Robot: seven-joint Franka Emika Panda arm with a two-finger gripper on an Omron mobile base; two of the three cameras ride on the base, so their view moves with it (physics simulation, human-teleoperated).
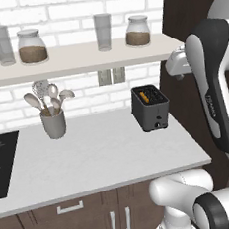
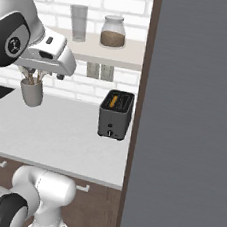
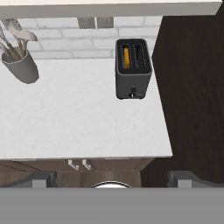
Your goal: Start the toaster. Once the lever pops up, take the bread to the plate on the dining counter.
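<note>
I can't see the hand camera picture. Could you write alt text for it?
A dark grey toaster stands on a white worktop with a slice of bread in its left slot. A grey utensil cup of spoons stands far left, before a white brick wall.

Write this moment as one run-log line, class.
phase: approach | dark grey boxy two-slot toaster: on white worktop | golden-tan bread slice: in left slot | gripper: open, away from toaster

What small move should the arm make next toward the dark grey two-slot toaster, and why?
Probably bring the gripper forward and down toward the front of the dark grey boxy toaster. In the hand view the open fingertips hang well back, over the white worktop's near edge. The golden-tan bread slice sits raised in the left slot, so the toaster likely has yet to be started.
</note>
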